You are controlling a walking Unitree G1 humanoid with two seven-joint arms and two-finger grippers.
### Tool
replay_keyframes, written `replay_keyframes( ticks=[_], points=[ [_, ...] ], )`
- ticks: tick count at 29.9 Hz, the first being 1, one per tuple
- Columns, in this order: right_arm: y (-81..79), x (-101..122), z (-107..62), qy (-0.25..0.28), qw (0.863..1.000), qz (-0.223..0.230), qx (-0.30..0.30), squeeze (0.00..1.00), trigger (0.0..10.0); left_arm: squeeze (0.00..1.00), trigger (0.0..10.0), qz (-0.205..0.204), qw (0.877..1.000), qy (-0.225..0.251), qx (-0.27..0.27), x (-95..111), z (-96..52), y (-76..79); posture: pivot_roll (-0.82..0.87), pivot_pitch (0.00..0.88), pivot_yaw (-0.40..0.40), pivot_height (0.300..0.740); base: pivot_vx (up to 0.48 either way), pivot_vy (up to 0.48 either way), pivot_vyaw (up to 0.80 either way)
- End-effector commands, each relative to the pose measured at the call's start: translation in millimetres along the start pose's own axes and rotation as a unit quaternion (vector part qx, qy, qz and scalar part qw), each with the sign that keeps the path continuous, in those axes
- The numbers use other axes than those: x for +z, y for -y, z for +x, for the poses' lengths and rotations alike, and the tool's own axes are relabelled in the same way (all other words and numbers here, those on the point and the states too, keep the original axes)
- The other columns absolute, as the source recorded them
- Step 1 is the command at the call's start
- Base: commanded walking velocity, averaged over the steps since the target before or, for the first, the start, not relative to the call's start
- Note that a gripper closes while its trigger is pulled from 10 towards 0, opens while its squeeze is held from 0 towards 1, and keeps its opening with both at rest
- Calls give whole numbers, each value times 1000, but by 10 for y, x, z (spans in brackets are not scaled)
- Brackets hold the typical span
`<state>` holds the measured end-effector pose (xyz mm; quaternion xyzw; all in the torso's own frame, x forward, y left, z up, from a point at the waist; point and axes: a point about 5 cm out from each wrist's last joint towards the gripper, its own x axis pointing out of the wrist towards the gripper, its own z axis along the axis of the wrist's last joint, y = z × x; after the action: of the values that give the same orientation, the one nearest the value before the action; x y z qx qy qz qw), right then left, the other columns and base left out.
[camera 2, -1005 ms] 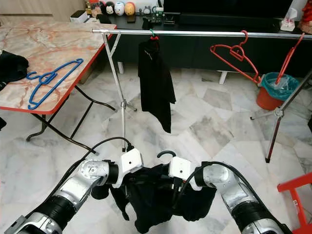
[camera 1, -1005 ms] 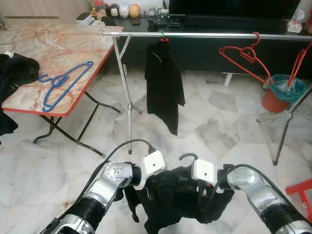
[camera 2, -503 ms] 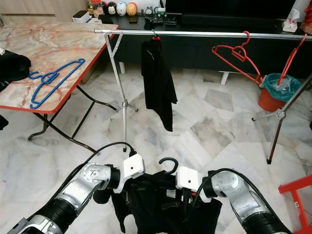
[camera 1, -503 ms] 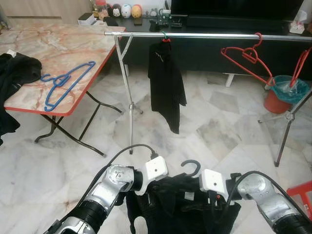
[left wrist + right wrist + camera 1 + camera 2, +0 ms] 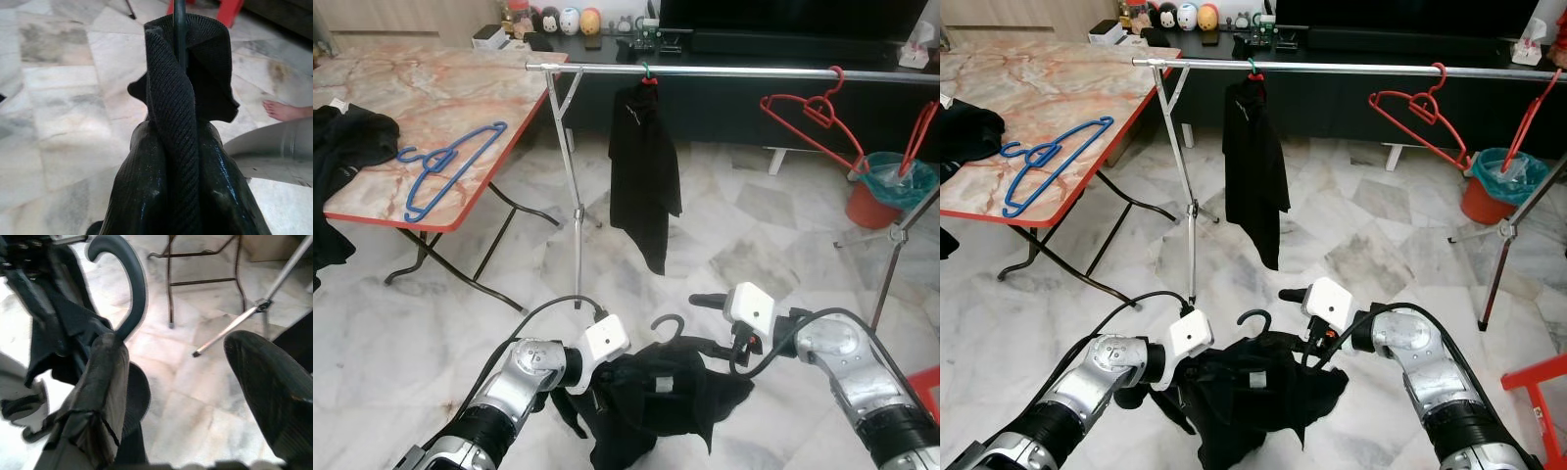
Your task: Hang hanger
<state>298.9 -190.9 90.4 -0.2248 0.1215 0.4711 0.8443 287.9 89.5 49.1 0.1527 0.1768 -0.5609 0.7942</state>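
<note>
Head views: the left gripper (image 5: 607,367) was clamped on a black garment (image 5: 656,392) carried on a dark hanger (image 5: 1255,323), low before the robot, well short of the rail (image 5: 734,70). The right gripper (image 5: 710,302) stood beside the hook.

Left wrist view: fingers (image 5: 142,196) pinched the fabric.

Right wrist view: jaws wide, holding nothing, hook (image 5: 124,279) nearby.

Judgement: carrying stage; next, lift the hook over the rail

Hangers: five are showing — one blue hanger (image 5: 445,164), two red hangers (image 5: 808,113), one dark hanger (image 5: 668,324) carrying a garment, one on the rail (image 5: 734,71).
Black garments: three are showing (image 5: 644,186).
Grippers: two are showing.
</note>
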Motion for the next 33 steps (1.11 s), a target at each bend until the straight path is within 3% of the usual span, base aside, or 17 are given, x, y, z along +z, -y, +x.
replay_keyframes(
  ticks=[1, 2, 4, 5, 6, 7, 8, 13, 17, 24, 33],
  points=[
    [72, -36, -31, -7, 999, 4, -46, 0, 10000, 0, 0, 14, 1000, 2, 13, 39, -21, -54, -35, 59, 11, 740, 0, 0, 0],
    [85, -84, -32, -14, 996, 10, -88, 0, 10000, 0, 0, 13, 999, -2, 29, 24, -24, -78, -34, 60, 11, 740, 0, 0, 0],
    [74, -127, -38, -18, 993, 17, -114, 0, 10000, 0, 0, 15, 999, -7, 44, 10, -28, -100, -34, 61, 11, 740, 0, 0, 0],
    [32, -169, -48, -18, 992, 28, -123, 0, 10000, 0, 2902, 18, 997, -14, 78, -2, -29, -152, -36, 63, 13, 740, 0, 0, 0],
    [14, -184, -52, -17, 991, 32, -125, 0, 10000, 0, 2902, 17, 995, -17, 92, -7, -29, -175, -36, 63, 13, 740, 0, 0, 0],
    [-15, -218, -65, -20, 990, 35, -133, 0, 10000, 0, 4941, 16, 993, -21, 113, -12, -33, -213, -39, 65, 13, 740, 0, 0, 0],
    [-38, -265, -80, -30, 989, 37, -141, 0, 10000, 0, 10000, 11, 992, -22, 122, -15, -34, -230, -40, 65, 13, 740, 0, 0, 0],
    [-172, -441, -142, -49, 979, 67, -184, 0, 10000, 0, 10000, -7, 984, -20, 177, -9, -44, -322, -51, 69, 14, 740, 0, 0, 0],
    [-338, -558, -97, -64, 972, 81, -210, 0, 10000, 0, 10000, -34, 979, -3, 201, 38, -18, -371, -55, 68, 14, 740, 0, 0, 0],
    [-585, -664, 69, -67, 971, 142, -181, 0, 10000, 0, 10000, -65, 973, -3, 220, 85, 9, -428, -50, 66, 13, 740, 0, 0, 0],
    [-664, -840, 125, -127, 962, 137, -200, 0, 10000, 0, 10000, -135, 962, 39, 236, 232, -4, -542, -46, 59, 13, 740, 0, 0, 0]
  ],
)
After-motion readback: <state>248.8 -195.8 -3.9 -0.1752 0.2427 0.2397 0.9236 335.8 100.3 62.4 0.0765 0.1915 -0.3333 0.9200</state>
